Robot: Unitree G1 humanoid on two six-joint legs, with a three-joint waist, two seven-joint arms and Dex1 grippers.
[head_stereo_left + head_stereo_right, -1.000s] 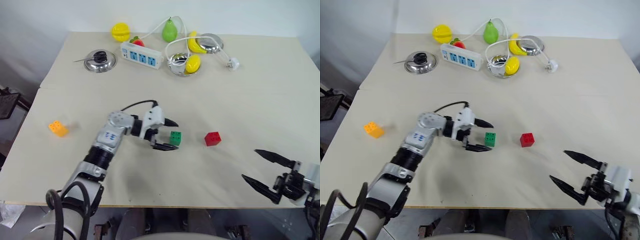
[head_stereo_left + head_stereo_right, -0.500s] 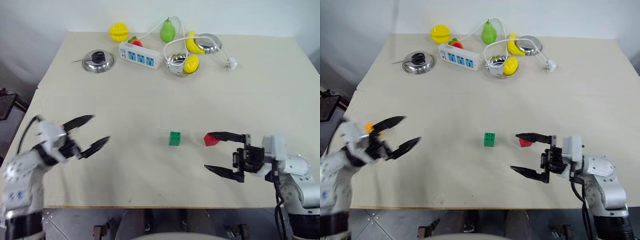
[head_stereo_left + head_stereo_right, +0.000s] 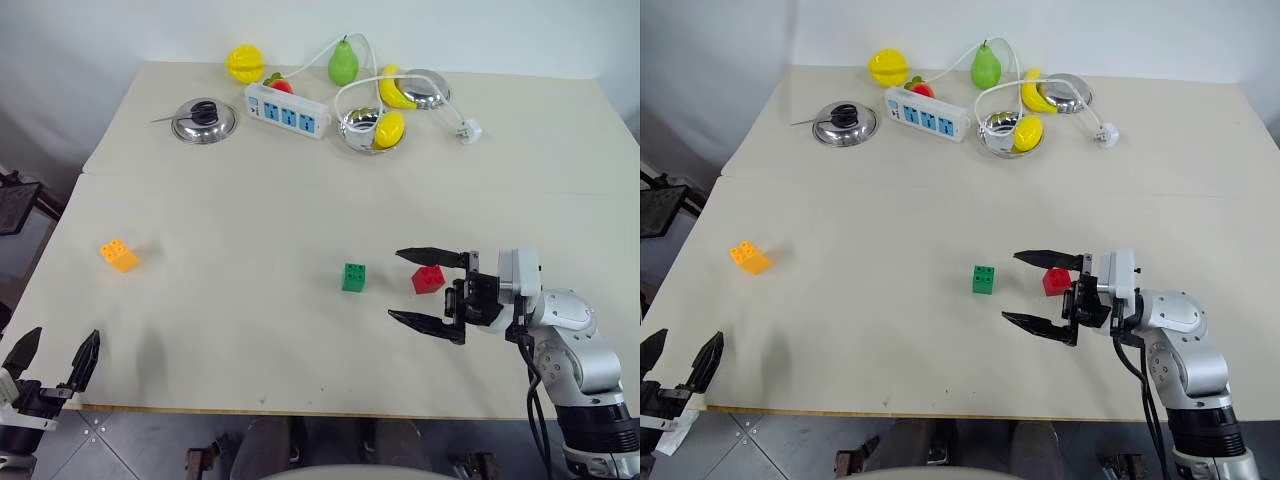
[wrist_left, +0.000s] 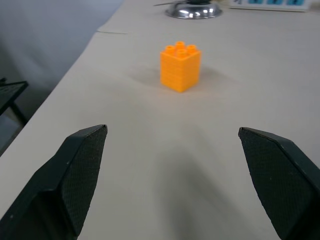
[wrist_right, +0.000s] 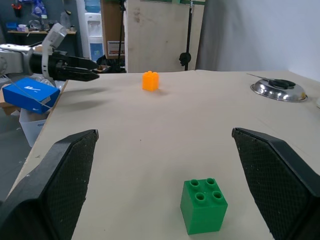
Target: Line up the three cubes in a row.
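Note:
The orange-yellow cube (image 3: 119, 255) sits near the table's left edge. The green cube (image 3: 353, 277) and the red cube (image 3: 428, 279) stand close together at the middle front. My right gripper (image 3: 395, 285) is open and points left. The red cube shows between its two fingers, and the fingertips end just short of the green cube (image 5: 203, 205). My left gripper (image 3: 63, 335) is open and empty at the front left corner, off the table's edge. It points at the orange-yellow cube (image 4: 180, 67), well short of it.
Along the far edge are a pot lid (image 3: 204, 120), a white power strip (image 3: 288, 109), a steel bowl (image 3: 368, 127) holding a yellow fruit, a green pear (image 3: 343, 64), a round yellow fruit (image 3: 244, 62) and a plug (image 3: 467, 128). A blue box (image 5: 31, 93) lies beyond the table's left side.
My left arm has drawn away from the green cube, swinging left and back to the front left corner. My right gripper has come in from the front right and now straddles the red cube.

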